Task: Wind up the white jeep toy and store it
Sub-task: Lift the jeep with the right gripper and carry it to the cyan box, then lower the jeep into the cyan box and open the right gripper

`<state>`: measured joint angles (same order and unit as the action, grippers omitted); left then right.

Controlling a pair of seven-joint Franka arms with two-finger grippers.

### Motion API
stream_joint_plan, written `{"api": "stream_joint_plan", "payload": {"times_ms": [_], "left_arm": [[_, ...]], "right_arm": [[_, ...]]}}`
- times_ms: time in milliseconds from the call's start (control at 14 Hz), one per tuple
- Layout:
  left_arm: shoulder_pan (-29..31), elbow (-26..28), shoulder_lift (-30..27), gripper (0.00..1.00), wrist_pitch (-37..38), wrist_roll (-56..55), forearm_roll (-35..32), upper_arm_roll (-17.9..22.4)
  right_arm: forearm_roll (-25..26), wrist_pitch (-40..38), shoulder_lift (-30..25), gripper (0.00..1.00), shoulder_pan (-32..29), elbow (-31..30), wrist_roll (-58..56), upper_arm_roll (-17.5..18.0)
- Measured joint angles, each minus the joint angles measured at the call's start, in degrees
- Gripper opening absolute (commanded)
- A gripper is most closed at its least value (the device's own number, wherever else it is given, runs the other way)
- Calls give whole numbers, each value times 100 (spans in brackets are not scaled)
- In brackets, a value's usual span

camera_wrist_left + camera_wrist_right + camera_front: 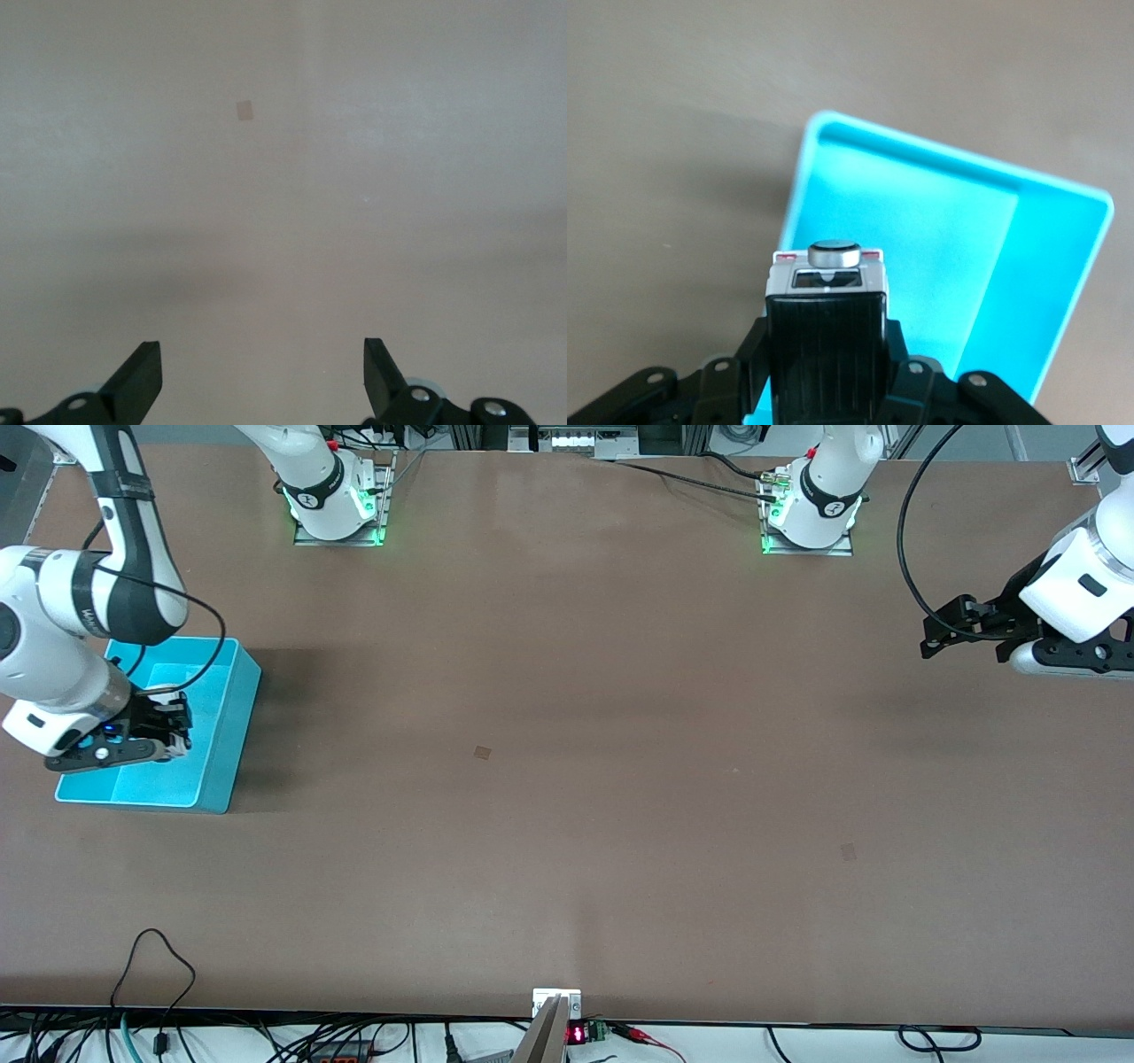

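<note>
We held the jeep [826,297] clamped in our right hand [168,735], over the bin [232,717], which stood at 9 o'clock on the worktop [567,779]. Winding looked finished to us; only the release into the bin was left. Our left hand [961,638] waited wide and empty at 3 o'clock.

White jeep toy [825,305], black ribbed roof (silver spare wheel at one end), held above cyan bin [1063,292]

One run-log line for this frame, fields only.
right gripper: shut on white jeep toy, over cyan bin | left gripper: open, waiting over bare table
</note>
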<state>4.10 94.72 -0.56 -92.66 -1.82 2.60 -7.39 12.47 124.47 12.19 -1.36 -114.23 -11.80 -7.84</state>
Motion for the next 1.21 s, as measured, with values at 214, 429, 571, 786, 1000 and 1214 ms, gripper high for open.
{"api": "stream_joint_plan", "payload": {"times_ms": [214,429,571,786,1000,1214], "left_arm": [[16,0,-3,100,6,0,0,27],[147,0,-5,100,7,0,0,85],[240,0,-6,100,16,8,0,92],[244,0,-42,100,39,9,0,57],[245,0,-71,100,69,9,0,46],[245,1,-71,100,75,9,0,46]], "right_arm": [[-3,431,53,0,-38,-421,71,-366],[-4,1180,230,0,-159,-897,107,-443],[-4,1433,395,0,-218,-1033,158,-444],[-4,1743,724,0,-377,-1057,177,-445],[-53,1854,932,4,-440,-1058,184,-444],[-394,1855,1023,30,-441,-1057,185,-440]]}}
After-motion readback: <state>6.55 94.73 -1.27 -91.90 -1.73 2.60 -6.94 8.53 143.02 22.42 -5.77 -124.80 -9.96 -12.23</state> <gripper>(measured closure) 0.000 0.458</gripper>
